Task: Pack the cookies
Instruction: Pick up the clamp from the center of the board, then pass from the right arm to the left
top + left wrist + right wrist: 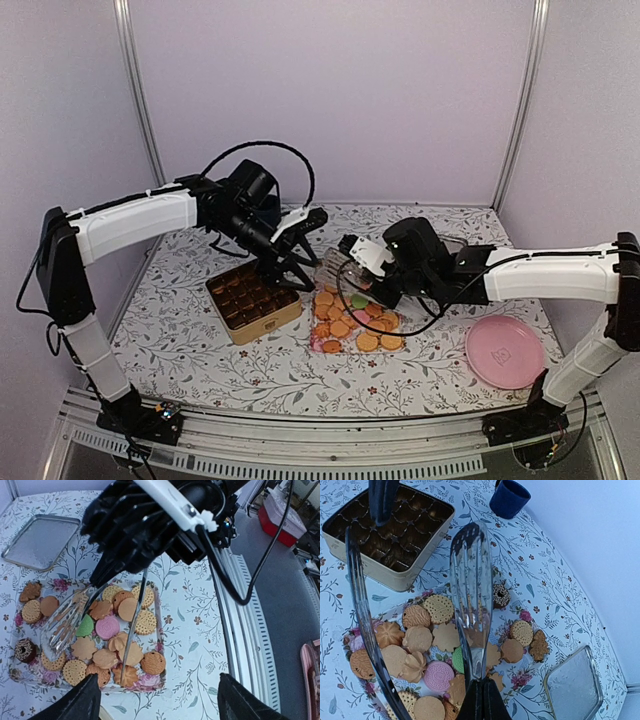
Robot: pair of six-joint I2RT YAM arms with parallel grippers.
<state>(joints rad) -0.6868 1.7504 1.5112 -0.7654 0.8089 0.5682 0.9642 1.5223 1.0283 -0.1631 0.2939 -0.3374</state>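
Note:
The cookies [350, 322] lie on a flowered tray [150, 681]: mostly golden ones, with a pink one [107, 627], a green one [85, 626] and a dark ring-shaped one [500, 595]. My right gripper [482, 694] is shut on metal tongs [471, 575], whose two arms spread above the cookies without holding one. My left gripper [160, 706] is open with nothing between its fingers. It hangs over the right edge of the gold tin [253, 301], just left of the tray, and looks toward the cookies.
The gold tin [390, 535] has dark, empty cups inside. A silver lid [574, 686] lies flat beyond the tray. A blue cup [509, 497] stands behind the tin. A pink plate [505, 351] sits at the front right, near the table edge.

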